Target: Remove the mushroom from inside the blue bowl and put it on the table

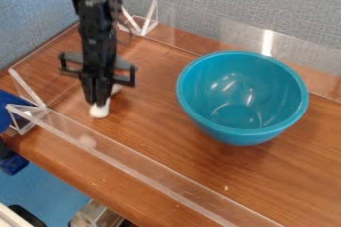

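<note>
Black robotic hand (98,100) nearly closed, gripping small cream-white toy mushroom (99,111) low over brown wood-grain table (150,121), toward its left edge. Best: ease down gently, release only once the stem is supported.

- Grey wall (240,2) standing at back.
- White bracket (151,17) showing near back wall; second bracket (27,114) showing at left.
- Blue thing (10,104) sitting at left edge, partly cut off.
- Blue surface (51,193) showing lower left.

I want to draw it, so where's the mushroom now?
In the camera view, the mushroom is left of the bowl, just under the fingers.
</note>
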